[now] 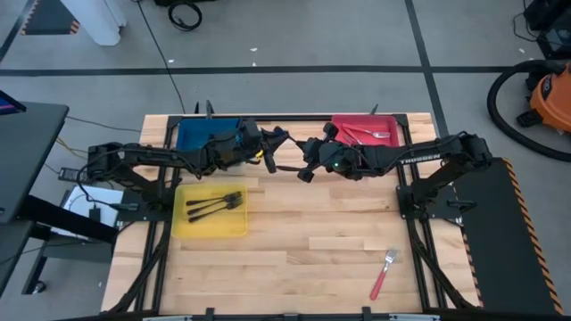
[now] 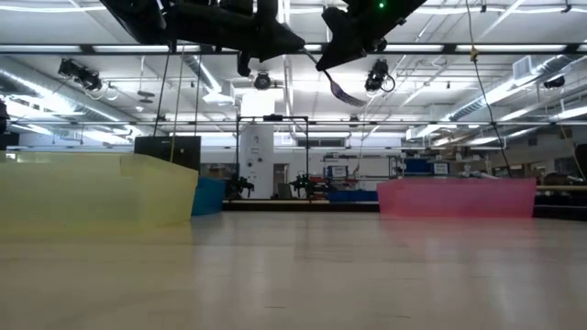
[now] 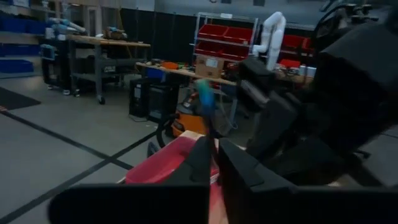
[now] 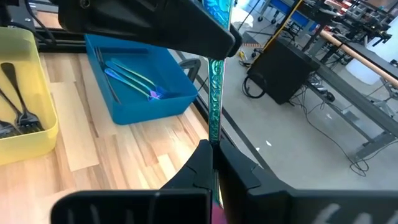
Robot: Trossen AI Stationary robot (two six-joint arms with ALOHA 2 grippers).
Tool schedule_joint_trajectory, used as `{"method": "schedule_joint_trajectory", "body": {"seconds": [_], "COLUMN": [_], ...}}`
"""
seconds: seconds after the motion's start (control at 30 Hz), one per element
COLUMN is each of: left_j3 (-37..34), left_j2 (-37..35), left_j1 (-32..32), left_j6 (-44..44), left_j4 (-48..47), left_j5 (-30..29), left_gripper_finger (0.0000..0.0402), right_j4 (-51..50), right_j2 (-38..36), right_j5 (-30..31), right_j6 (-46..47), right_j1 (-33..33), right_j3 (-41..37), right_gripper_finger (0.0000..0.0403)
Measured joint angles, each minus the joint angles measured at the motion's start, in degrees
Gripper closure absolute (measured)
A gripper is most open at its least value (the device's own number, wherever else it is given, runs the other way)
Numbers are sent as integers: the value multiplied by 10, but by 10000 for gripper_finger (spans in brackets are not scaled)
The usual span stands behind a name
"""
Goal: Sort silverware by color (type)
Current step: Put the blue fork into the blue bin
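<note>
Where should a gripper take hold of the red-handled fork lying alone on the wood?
Grip the red-handled fork at mid-handle, from straight above, fingers across it. It lies flat and slanted, with bare table on both sides.

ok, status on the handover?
Left end effector and right end effector both shut on teal fork, mid-air above the table. Red fork loose on table, right side. Nothing in the way.

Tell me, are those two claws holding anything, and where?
Both grip one teal-handled metal fork by its handle: left gripper toward the end, right gripper nearer the tines.
</note>
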Motion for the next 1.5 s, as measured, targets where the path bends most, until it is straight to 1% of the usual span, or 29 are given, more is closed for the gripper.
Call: {"method": "schedule_joint_trajectory", "body": {"seconds": [0.07, 0.17, 0.3, 0.4, 0.47, 0.63, 0.9, 1.03, 1.13, 1.27, 1.5], "left_j3": [0, 0, 0, 0, 0, 0, 0, 0, 2, 0, 0], "left_j2": [0, 0, 0, 1, 1, 1, -1, -4, -16, -42, -123], "left_j1": [0, 0, 0, 0, 0, 0, 11, 19, 27, 45, 85], "left_j6": [10, 38, 41, 44, 54, 88, 98, 121, 125, 148, 171], "left_j4": [2, 4, 3, 3, 3, 3, 2, -5, -29, -114, -301], "left_j5": [4, 6, 3, 12, 13, 15, 7, 8, 13, 12, 15], "left_gripper_finger": [392, 393, 397, 398, 399, 400, 401, 401, 401, 401, 401], "right_j4": [0, 0, 0, 0, 0, -1, -3, -2, 2, -2, -48], "right_j2": [0, 0, 0, 0, 0, 0, 0, 0, -1, -11, -33], "right_j5": [-11, -26, -52, -76, -86, -84, -88, -87, -83, -83, -83], "right_j6": [-2, 5, 17, 18, 18, 20, 15, 15, 14, 14, 14], "right_j1": [-5, -13, -26, -33, -36, -37, -36, -35, -35, -34, -34], "right_j3": [0, 0, 0, 0, 0, 0, 0, 0, 0, 0, 0], "right_gripper_finger": [389, 389, 389, 381, 372, 343, 297, 281, 276, 275, 276]}}
